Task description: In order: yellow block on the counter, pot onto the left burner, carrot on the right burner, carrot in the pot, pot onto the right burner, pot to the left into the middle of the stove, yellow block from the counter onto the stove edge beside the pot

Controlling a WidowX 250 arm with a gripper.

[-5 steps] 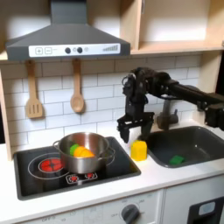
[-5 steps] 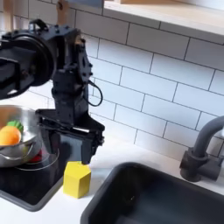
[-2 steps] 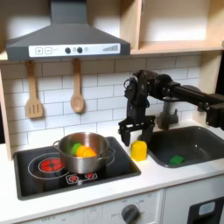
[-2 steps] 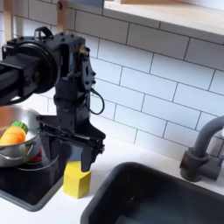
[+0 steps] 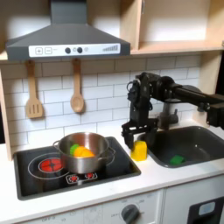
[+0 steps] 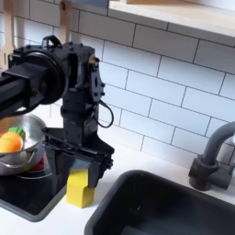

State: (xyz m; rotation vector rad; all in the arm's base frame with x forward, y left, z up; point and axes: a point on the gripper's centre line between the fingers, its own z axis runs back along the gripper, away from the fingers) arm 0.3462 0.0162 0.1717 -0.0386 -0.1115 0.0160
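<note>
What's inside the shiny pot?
The pot holds the orange carrot with its green end. In the second exterior view the carrot pokes above the rim. The pot's bottom underneath it is covered, so nothing more can be told.

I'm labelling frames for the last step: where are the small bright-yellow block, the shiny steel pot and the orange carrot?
small bright-yellow block [image 6: 80,190], second exterior view, front face.
shiny steel pot [image 5: 91,161], first exterior view, front wall.
orange carrot [image 6: 9,142], second exterior view, orange body.

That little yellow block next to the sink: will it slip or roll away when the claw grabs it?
Probably not. The yellow block looks boxy with flat sides, so it should sit still rather than roll. It seems rigid and light. Its smooth surface might slip slightly between the fingers of the gripper, open around it.
</note>
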